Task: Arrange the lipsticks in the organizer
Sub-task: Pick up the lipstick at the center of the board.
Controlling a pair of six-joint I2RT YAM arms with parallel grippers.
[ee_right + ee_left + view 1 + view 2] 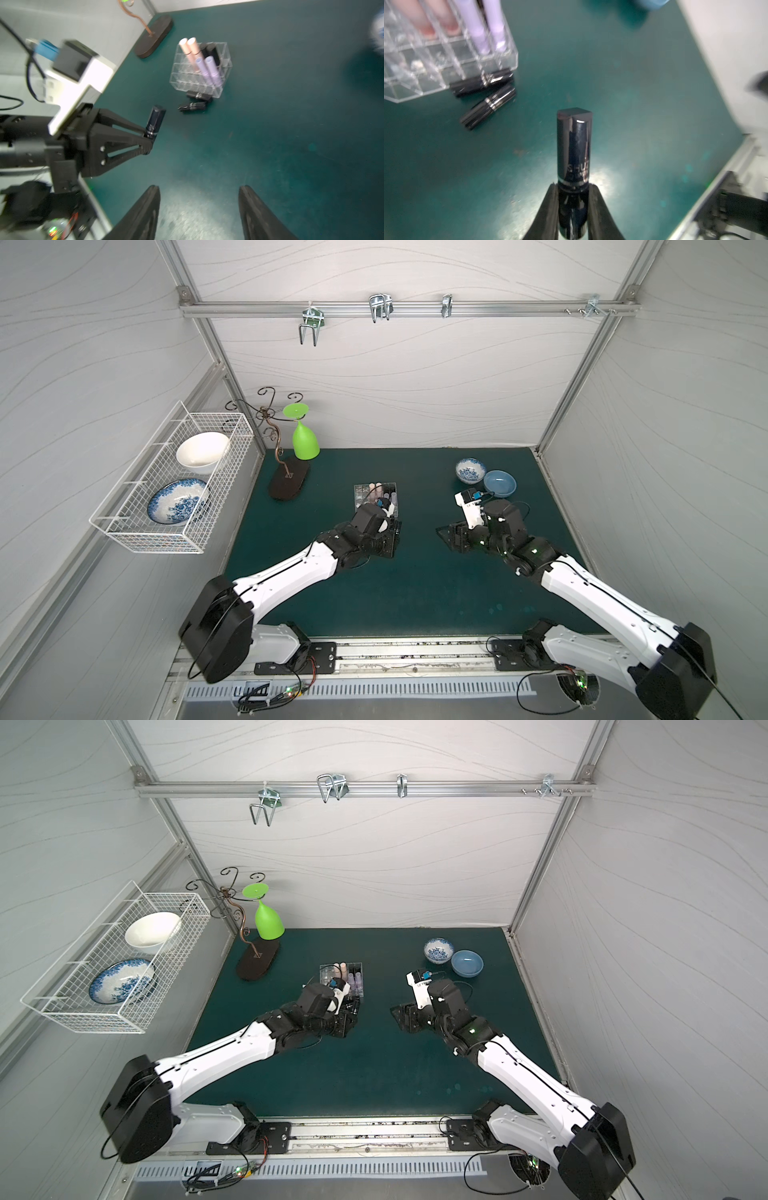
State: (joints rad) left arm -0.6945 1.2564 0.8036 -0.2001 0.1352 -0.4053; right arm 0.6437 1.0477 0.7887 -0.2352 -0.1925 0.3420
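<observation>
left arm [286, 572], right arm [590, 589]: white shell links, black joints, big black joint housing [216, 630]. White wrist-camera mount [83, 83] on left arm, blue plug [48, 49], black cable [27, 72]. right gripper [199, 187]: black tapered fingers [145, 209].

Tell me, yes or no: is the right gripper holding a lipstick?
No: the right gripper stands open and empty, while the left gripper holds a black lipstick.
</observation>
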